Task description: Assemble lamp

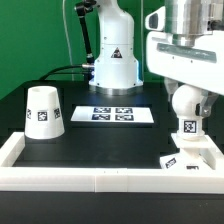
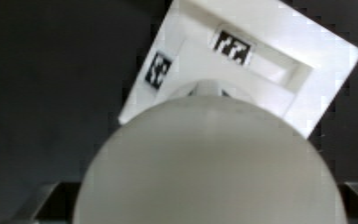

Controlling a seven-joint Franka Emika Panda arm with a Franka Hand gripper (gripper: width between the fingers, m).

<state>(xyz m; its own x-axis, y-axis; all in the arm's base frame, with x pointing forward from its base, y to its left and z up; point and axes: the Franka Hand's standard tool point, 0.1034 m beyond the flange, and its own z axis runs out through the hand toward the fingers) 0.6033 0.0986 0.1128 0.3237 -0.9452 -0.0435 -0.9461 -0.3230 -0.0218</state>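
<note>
My gripper (image 1: 186, 92) is shut on the white bulb (image 1: 186, 108) and holds it upright, ball end between the fingers, tagged stem pointing down. The stem stands on the flat square base (image 1: 197, 158), which lies in the front corner at the exterior view's right. In the wrist view the bulb (image 2: 202, 160) fills the foreground between my gripper (image 2: 202, 208) fingers, and the base (image 2: 247, 60) with two tags shows beyond it. The cone shade (image 1: 43, 110) stands on the black table at the exterior view's left, well apart.
The marker board (image 1: 112, 114) lies flat mid-table. A low white wall (image 1: 100, 178) borders the table's front and sides. The arm's white pedestal (image 1: 113, 60) and cables stand at the back.
</note>
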